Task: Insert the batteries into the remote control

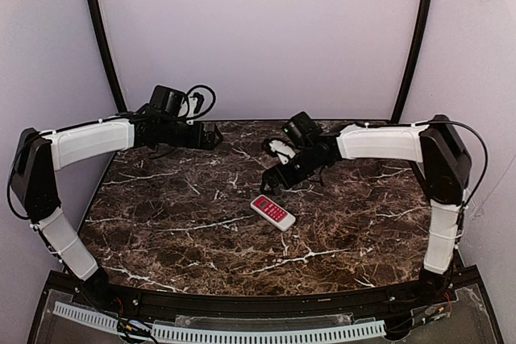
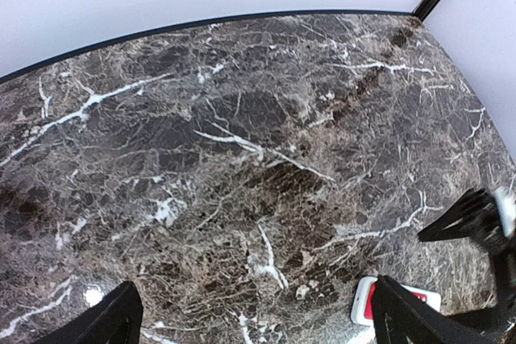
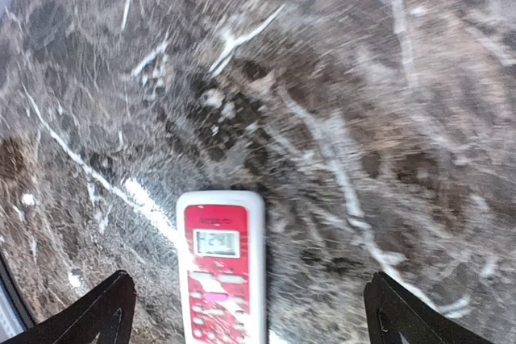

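The remote control (image 1: 272, 213) lies flat on the marble table, red button face up, near the middle. It shows in the right wrist view (image 3: 222, 267) with its small display lit, and its corner shows in the left wrist view (image 2: 364, 301). My right gripper (image 1: 274, 179) hangs above and just behind it, open and empty (image 3: 246, 312). My left gripper (image 1: 214, 136) is open and empty over the back left of the table (image 2: 254, 316). No batteries show in any view.
The dark marble table (image 1: 185, 223) runs to a black rim at the back and sides. Pale walls close in behind and on both sides. A black cable loops above the left wrist (image 1: 201, 102).
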{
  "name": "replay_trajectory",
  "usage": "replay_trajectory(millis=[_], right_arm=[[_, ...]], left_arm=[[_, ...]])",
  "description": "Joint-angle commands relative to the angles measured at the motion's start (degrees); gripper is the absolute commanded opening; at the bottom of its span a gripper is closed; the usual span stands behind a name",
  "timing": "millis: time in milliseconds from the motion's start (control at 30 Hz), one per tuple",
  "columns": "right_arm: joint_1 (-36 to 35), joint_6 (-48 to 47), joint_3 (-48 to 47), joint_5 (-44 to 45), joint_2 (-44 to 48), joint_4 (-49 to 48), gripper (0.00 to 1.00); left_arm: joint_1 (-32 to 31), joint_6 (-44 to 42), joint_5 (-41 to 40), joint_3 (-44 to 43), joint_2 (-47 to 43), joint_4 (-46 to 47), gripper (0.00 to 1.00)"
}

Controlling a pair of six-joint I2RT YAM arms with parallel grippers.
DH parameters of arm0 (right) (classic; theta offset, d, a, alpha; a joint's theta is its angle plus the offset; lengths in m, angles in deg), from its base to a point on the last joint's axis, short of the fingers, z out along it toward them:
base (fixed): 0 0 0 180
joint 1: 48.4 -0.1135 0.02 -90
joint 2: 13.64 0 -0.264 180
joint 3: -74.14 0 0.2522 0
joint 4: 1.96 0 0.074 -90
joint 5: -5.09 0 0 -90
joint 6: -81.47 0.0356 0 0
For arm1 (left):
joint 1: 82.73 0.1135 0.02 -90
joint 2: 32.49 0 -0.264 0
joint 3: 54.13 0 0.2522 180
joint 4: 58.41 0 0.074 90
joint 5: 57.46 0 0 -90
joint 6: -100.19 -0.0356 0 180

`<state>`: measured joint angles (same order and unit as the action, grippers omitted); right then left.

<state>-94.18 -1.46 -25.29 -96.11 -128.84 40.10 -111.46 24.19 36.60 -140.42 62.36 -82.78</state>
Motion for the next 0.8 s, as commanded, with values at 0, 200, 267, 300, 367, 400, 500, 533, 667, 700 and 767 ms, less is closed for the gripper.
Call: replay_trajectory(millis=[0,200,267,300,367,400,500,533,667,700,767], right_arm=[[7.87,2.20,7.92,-5.91,11.37,-13.32,0.99],[14.02,3.59,20.67,-6.23,22.68,-21.02,0.99],[14.97,4.62,25.51,-7.06,25.81,-24.24,0.99],[15.15,5.16,28.22,-7.19,26.66,-25.95,0.99],[15.31,6.24,32.74,-8.17,27.48,-29.54,0.99],[15.42,6.82,35.25,-8.61,27.51,-31.47,0.99],[15.44,8.77,39.75,-10.19,27.00,-36.11,0.99],[15.38,9.60,40.88,-10.68,26.70,-37.71,0.99],[15.35,10.52,40.92,-11.99,25.64,-40.34,0.99],[15.37,10.42,40.28,-12.30,25.43,-40.21,0.99],[15.41,10.02,39.20,-13.00,25.11,-40.07,0.99]], left_arm=[[4.01,1.41,4.21,-3.89,-1.21,-4.03,1.00],[6.19,3.11,3.41,-0.36,-1.06,-4.19,1.00],[6.23,4.30,4.68,2.94,-1.02,-2.95,1.00],[6.10,4.99,5.06,5.78,-1.28,-1.26,1.00],[6.08,5.82,5.37,9.85,-1.92,1.14,1.00],[6.07,6.06,5.11,10.96,-2.11,1.66,1.00],[5.78,6.72,4.17,14.92,-2.58,3.32,1.00],[5.61,6.52,3.79,15.25,-2.53,3.08,1.00],[5.26,6.18,3.27,15.79,-2.31,4.01,1.00],[5.26,6.02,3.44,15.92,-2.54,4.59,1.00],[5.26,5.36,3.11,15.38,-2.90,5.68,1.00]])
